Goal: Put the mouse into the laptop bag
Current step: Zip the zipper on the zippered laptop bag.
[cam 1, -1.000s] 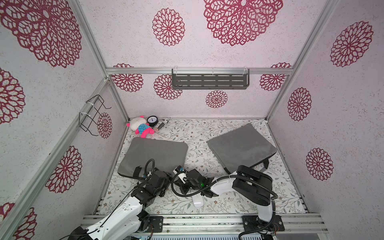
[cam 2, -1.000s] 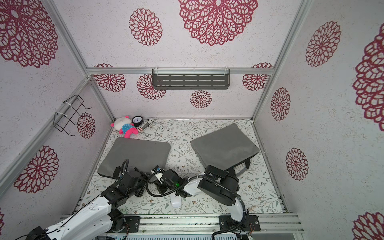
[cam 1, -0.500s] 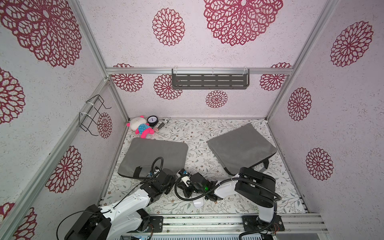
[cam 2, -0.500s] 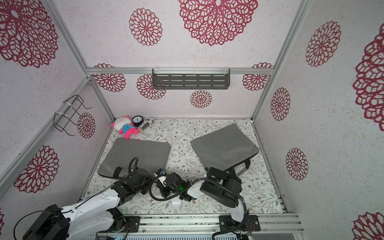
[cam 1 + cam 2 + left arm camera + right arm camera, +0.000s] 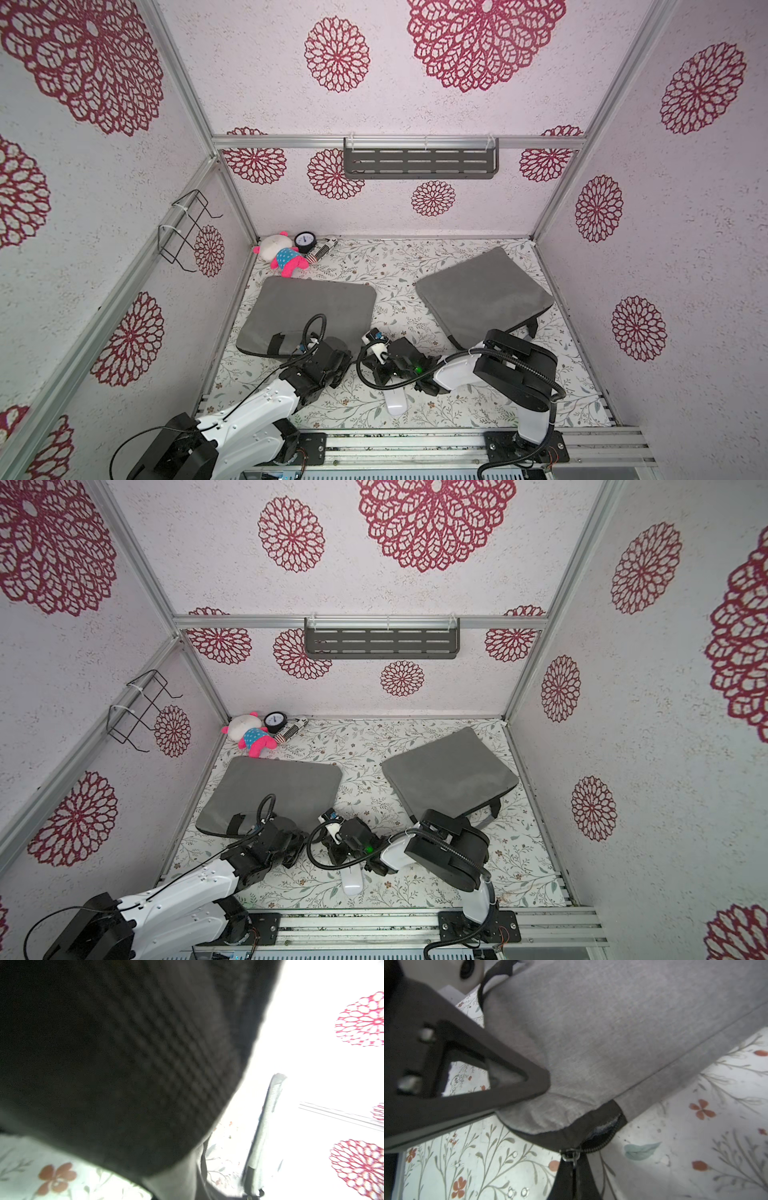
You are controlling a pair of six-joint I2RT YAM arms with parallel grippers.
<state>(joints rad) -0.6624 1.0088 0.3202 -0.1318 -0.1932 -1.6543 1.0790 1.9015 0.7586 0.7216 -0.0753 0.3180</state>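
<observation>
My left gripper (image 5: 343,362) has now closed its jaws at the laptop bag (image 5: 307,307) corner; my right gripper (image 5: 572,1180) stays pinched on the zipper pull (image 5: 570,1156), so opening can begin; the mouse (image 5: 395,405) lies outside on the table (image 5: 478,399)

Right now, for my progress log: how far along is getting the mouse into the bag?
Done: nothing packed; the mouse lies on the table. In hand: opening the left bag; the left claw pinches its corner, the right claw is shut on the zipper pull, with the zipper gaping slightly there. Left: unzip further, pick up the mouse, put it inside.
</observation>
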